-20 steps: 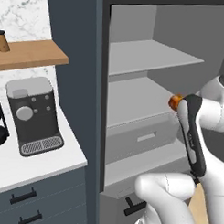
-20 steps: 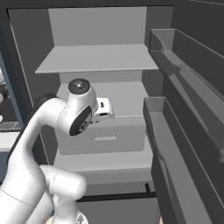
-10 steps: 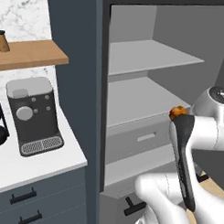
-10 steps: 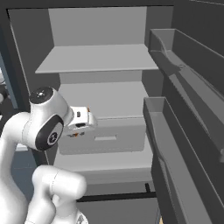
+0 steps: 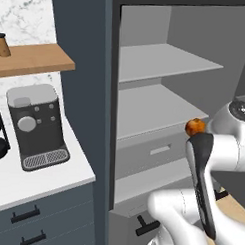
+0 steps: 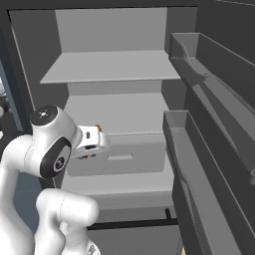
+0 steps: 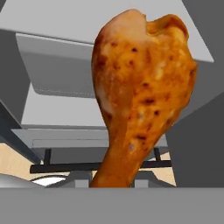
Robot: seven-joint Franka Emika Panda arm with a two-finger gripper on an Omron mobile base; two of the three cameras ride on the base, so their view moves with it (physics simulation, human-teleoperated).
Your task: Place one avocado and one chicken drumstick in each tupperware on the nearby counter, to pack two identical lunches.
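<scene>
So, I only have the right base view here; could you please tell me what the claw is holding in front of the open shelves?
Observer: The hand view shows the claw shut on a browned chicken drumstick, with the thin end toward the fingers and the thick end pointing away.
Operator: Thank you. Is there a counter nearby?
Observer: Yes. The left base view shows a white counter to the left of the shelves, with a coffee machine standing on it.
</scene>
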